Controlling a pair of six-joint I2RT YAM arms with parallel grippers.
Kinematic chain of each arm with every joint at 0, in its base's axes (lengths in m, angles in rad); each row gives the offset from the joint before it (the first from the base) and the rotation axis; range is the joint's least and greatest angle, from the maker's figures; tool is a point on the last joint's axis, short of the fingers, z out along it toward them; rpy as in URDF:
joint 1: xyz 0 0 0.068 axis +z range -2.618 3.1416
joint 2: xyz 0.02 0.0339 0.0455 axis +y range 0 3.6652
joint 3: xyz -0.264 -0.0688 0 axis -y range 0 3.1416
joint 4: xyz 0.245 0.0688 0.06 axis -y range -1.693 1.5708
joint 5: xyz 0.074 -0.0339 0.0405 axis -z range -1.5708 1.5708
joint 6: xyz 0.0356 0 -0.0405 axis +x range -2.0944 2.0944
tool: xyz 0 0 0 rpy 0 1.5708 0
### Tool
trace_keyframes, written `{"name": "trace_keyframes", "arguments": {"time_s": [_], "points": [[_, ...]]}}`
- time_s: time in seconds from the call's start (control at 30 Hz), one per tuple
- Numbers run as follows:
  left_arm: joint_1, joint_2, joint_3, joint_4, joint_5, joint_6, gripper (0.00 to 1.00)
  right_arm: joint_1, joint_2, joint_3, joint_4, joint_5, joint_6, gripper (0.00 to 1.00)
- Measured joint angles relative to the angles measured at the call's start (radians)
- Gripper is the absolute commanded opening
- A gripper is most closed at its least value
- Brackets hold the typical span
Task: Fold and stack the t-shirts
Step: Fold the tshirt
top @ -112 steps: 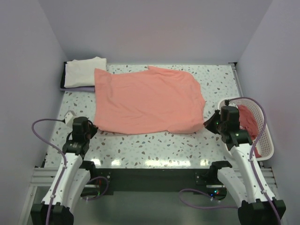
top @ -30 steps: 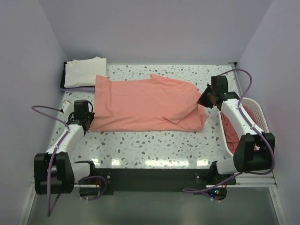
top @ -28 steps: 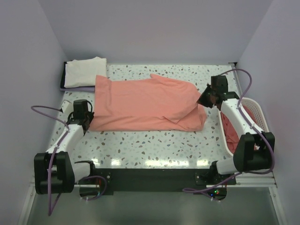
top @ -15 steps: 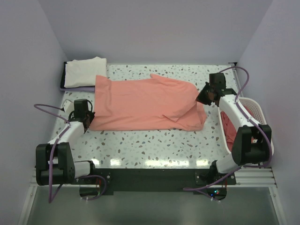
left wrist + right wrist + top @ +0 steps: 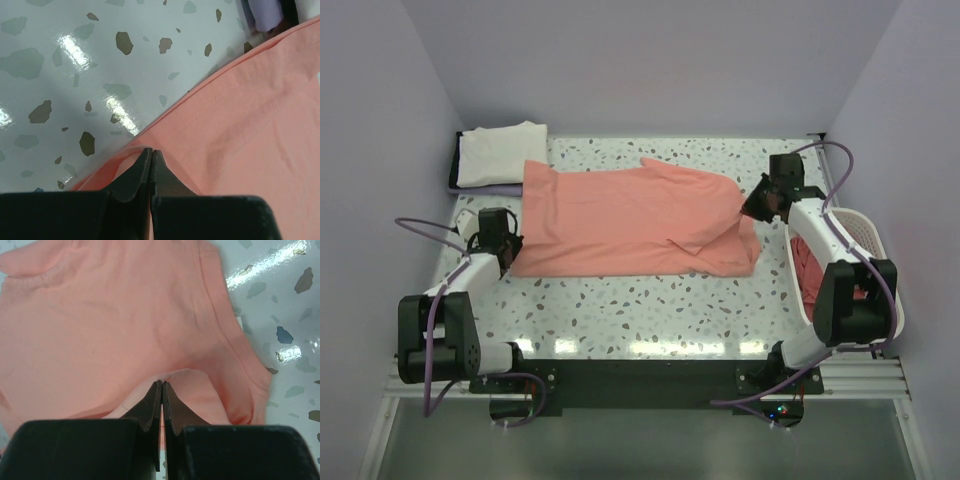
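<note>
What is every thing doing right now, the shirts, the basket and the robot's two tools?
salmon t-shirt: lying flat, partly folded over.
cream t-shirt: folded, far left corner.
dark pink t-shirts: crumpled inside the basket.
basket: holding shirts.
left tool: shut on the salmon t-shirt's edge.
right tool: shut on a fold of it.

You see a speckled terrazzo table [image 5: 650,310] boxed by plain lilac walls [image 5: 650,60] behind it and at both sides; glare [image 5: 645,346] lies along its near edge.

one salmon-pink t-shirt [image 5: 630,215], one folded cream t-shirt [image 5: 498,152], one white basket [image 5: 860,230], two arms [image 5: 470,272] [image 5: 815,225]
</note>
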Motion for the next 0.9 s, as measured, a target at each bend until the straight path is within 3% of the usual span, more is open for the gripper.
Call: {"name": "trace_keyframes", "arguments": {"time_s": [0.67,0.73,0.8,0.83,0.87,0.9], "points": [[0.012,0.096,0.02,0.098,0.062,0.015,0.0,-0.017,0.119,0.033,0.045,-0.013,-0.001,0.0],[0.013,0.101,0.021,0.11,0.074,0.021,0.0,-0.017,0.148,0.051,0.05,-0.025,-0.004,0.06],[0.013,0.101,0.021,0.121,0.082,0.026,0.14,-0.018,0.188,0.078,0.055,-0.045,-0.011,0.16],[0.013,0.101,0.021,0.127,0.085,0.032,0.24,-0.019,0.211,0.093,0.058,-0.06,-0.015,0.3],[0.014,0.101,0.021,0.133,0.089,0.04,0.42,-0.019,0.232,0.109,0.061,-0.071,-0.021,0.36],[0.015,0.098,0.02,0.139,0.094,0.051,0.5,-0.02,0.249,0.121,0.063,-0.082,-0.028,0.41]]}}
